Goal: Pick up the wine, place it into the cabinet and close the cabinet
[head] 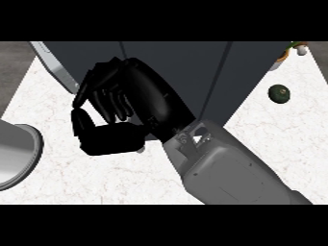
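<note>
**Right hand curled in front of the cabinet; wine out of sight**

Nearest, the grey forearm (230,173) comes in from the lower edge, right of centre, and slants up and left. Open white desk (294,144) lies on both sides of it, with the wider free stretch at the lower left.

At the left edge of the frame sits part of my grey left arm (37,149), cut off by the frame. Only its rim and smooth grey outer shell show. It stands apart from the hand, with a band of bare desk between them.

The right hand (141,103) fills the middle of the frame. Its fingers (102,93) are curled down and inward, and the thumb is bent beneath them at the lower left. A sliver of white desk shows through the gap, and nothing can be seen inside the curl.

Behind the hand rises the dark cabinet (187,72), widest at the top of the frame, with thin upright seams on its face. A pale strip (53,65) runs along its left side, just beside the fingers; whether it is a door edge or a side wall I cannot tell. The wine does not show, and whether it is in the cabinet or behind the hand I cannot tell.

Further right a small dark green ball (280,93) lies alone on the desk. A pale, partly hidden object (288,52) sits at the upper right. The desk's slanting edges give way to dark floor (3,67) at both upper corners.
</note>
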Tool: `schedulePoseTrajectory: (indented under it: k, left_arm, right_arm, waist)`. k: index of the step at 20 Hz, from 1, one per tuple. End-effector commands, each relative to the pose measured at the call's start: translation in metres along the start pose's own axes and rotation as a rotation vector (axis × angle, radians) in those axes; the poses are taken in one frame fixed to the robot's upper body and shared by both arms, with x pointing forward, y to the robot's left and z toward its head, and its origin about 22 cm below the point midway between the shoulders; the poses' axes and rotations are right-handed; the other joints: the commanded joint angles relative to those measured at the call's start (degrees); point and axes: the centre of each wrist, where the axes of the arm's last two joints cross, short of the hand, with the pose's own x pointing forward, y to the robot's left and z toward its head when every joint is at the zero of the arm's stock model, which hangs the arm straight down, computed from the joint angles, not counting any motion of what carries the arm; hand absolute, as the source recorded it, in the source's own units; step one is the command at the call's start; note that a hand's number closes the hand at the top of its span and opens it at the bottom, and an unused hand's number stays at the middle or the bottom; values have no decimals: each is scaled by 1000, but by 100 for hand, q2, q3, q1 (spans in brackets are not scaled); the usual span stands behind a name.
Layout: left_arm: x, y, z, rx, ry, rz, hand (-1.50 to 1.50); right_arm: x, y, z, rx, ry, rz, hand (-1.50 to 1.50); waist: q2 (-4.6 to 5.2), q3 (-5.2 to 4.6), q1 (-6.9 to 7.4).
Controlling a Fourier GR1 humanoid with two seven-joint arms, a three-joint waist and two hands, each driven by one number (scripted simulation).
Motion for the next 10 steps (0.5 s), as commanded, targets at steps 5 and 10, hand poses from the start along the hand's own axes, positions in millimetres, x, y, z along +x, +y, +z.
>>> schedulePoseTrajectory:
  k: [5, 10]
  left_arm:
    - [-5, -14, -18, -34, 47, 23, -150]
    - [-22, -44, -17, -45, 62, 18, -150]
  right_arm:
    - [-20, -45, -33, -45, 29, 18, 150]
    - [-36, -75, -42, -81, 51, 38, 150]
  waist:
    - [-1, 3, -67]
    - [10, 5, -70]
